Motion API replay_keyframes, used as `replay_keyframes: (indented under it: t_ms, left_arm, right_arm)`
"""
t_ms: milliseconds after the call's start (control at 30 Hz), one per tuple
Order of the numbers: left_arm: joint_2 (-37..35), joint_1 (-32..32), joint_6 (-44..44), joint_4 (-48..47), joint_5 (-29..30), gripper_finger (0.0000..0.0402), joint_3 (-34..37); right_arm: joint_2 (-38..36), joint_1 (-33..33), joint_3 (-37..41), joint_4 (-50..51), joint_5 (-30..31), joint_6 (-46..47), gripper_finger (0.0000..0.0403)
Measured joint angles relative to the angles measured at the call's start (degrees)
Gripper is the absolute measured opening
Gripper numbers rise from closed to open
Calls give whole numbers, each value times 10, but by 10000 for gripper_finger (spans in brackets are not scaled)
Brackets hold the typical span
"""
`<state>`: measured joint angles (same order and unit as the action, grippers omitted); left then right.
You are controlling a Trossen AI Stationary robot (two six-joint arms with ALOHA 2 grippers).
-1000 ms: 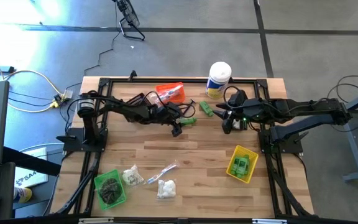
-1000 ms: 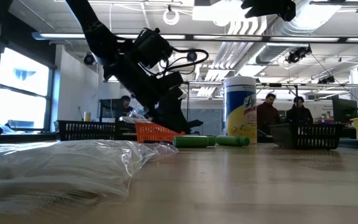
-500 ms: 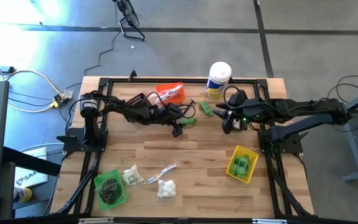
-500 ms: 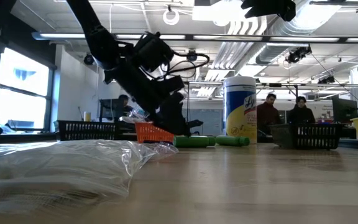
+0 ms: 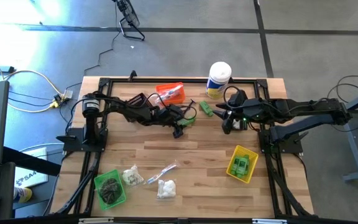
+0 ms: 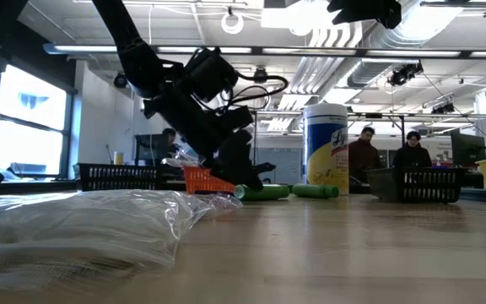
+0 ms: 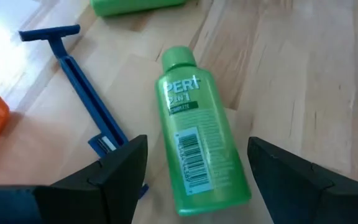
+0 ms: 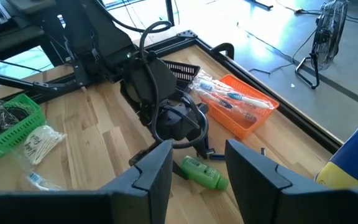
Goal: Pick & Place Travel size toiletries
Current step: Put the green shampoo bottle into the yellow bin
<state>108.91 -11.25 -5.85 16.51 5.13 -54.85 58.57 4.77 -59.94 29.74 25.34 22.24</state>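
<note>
**A:** Starting at the near edge: green bin (image 5: 110,188) holds a dark round bundle (image 5: 111,186). Just beside it, two small bags of white puffs (image 5: 132,176) and a clear-wrapped slim packet (image 5: 161,170) lie loose on the table (image 5: 197,162). Yellow bin (image 5: 242,164) on the right side has green items inside.

**B:** Left gripper?

**A:** Left gripper (image 5: 180,126) is mid-table, low over a green mini bottle (image 7: 199,134). Fingers spread wide, one on each side of the bottle, not clamped. Bottle lies flat on the wood, cap pointing away from the wrist. A blue razor (image 7: 79,87) lies just beside it, also flat.

**B:** Contact with the bottle?

**A:** Cannot tell. Wrist view shows gaps on both sides.

**B:** Right gripper?

**A:** Right gripper (image 5: 227,123) hangs over the right half of the table, near the back. Fingers (image 8: 155,171) part-open, nothing between them. It faces the left arm.

**B:** Farther back?

**A:** Second green bottle (image 5: 206,108) lies beyond the first, between the two grippers. Orange bin (image 5: 170,93) near the back edge holds clear-wrapped packets. White canister with yellow label (image 5: 218,79) stands upright at the back rail. Low view shows people (image 6: 368,154) in the room behind the table.
</note>
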Motion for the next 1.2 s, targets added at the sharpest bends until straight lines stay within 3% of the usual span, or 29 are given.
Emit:
replay_keyframes:
  t_ms: [467,867,1200]
  left_arm:
    - [25,0,-24,9,6,267,-1]
    - [25,0,-62,6,2,182,-1]
    - [25,-1,-93,-1,-17,189,-1]
  right_arm:
    - [0,0,0,0,0,0,140]
    - [0,0,0,0,0,0,140]
    - [0,0,0,0,-3,-1,140]
